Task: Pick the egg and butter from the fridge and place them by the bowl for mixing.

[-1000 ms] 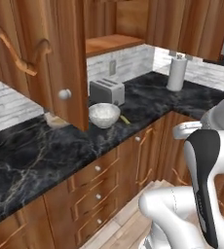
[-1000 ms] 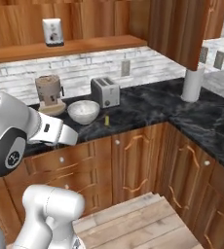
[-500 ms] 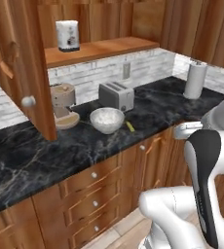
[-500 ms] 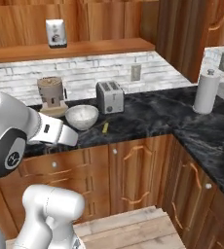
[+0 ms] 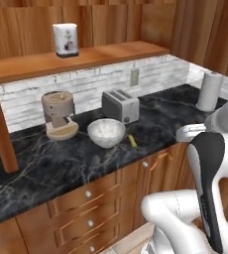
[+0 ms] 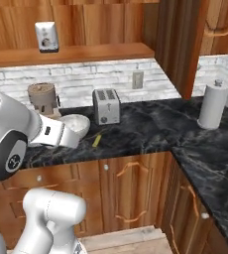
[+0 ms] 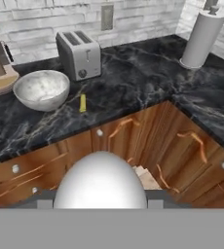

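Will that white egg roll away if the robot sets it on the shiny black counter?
Probably a little: the egg looks smooth and rounded, with no flat side, and the counter is flat and glossy. It would likely wobble in a curve rather than run straight. It probably cracks easily too, so setting it gently against the bowl may steady it.

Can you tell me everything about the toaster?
The toaster is a small silver-grey box with two long slots on top and a dark knob and lever on its front end. It looks like brushed metal. It stands upright on the black marble counter, close to the white brick wall, just below a wall socket. The bowl sits in front of it, not touching. Nothing is in its slots.
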Available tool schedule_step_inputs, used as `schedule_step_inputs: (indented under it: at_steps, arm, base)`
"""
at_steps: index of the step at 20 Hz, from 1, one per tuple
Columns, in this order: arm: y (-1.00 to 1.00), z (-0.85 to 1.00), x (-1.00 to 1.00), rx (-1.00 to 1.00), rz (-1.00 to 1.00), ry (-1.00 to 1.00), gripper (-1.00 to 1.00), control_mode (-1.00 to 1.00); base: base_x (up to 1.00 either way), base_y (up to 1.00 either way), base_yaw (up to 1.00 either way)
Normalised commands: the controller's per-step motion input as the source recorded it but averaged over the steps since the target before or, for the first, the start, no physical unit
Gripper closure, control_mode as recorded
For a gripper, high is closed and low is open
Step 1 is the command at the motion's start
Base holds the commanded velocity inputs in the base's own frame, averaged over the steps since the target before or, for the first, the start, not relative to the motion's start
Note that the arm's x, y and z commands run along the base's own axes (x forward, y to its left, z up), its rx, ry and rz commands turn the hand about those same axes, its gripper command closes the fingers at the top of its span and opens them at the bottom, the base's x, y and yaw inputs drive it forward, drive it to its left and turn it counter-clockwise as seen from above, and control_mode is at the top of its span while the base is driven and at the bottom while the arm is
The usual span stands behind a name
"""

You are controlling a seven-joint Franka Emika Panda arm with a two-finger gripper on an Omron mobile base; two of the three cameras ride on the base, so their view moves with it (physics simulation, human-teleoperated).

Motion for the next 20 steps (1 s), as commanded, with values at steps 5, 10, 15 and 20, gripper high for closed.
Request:
schedule_step_inputs:
  at_steps: [5,10,15,20]
  arm:
    - [0.00,0.00,0.00,0.00,0.00,0.00,1.00,1.00]
    - [0.00,0.00,0.00,0.00,0.00,0.00,1.00,1.00]
    - [0.00,0.00,0.00,0.00,0.00,0.00,1.00,1.00]
    - [0.00,0.00,0.00,0.00,0.00,0.00,1.00,1.00]
  base:
    - [0.65,-0.14,0.35]
    - [0.52,-0.24,0.31]
    - [0.54,-0.20,0.19]
    - [0.32,-0.11,0.03]
